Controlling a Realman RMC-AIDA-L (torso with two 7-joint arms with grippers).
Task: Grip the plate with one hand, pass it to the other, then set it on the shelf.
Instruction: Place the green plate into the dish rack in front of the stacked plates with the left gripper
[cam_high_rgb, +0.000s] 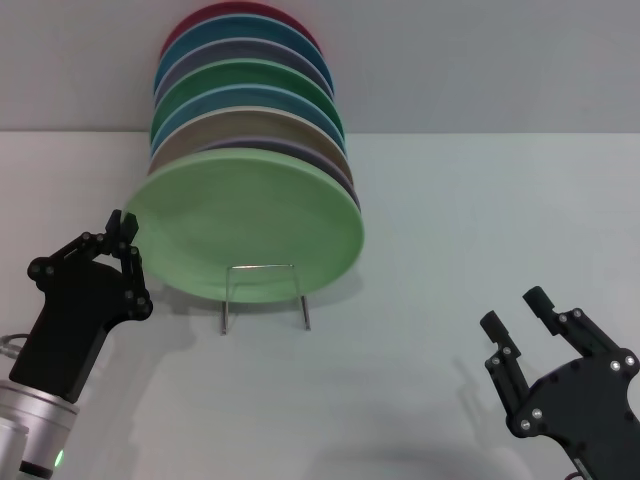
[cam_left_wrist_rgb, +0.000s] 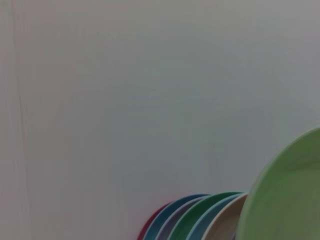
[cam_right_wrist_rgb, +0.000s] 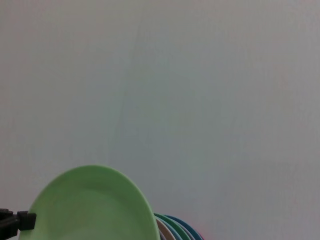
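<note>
The light mint-green plate (cam_high_rgb: 245, 225) stands tilted at the front of a row of plates, its lower edge on the shelf (cam_high_rgb: 228, 298), a thin silver wire rack. My left gripper (cam_high_rgb: 122, 228), on the silver wrist, is at the plate's left rim with its fingers closed together on the edge. The same plate (cam_right_wrist_rgb: 92, 205) fills the right wrist view's lower part, with the left gripper's black fingers (cam_right_wrist_rgb: 15, 221) against its rim. It also shows in the left wrist view (cam_left_wrist_rgb: 290, 195). My right gripper (cam_high_rgb: 515, 315), on the black wrist, hangs open at the lower right, away from the plate.
Behind the mint plate stand several other plates (cam_high_rgb: 245, 95) in beige, blue, dark green, lilac and red, packed close on the rack. The white table (cam_high_rgb: 450, 220) spreads to the right and front, and a grey wall rises behind.
</note>
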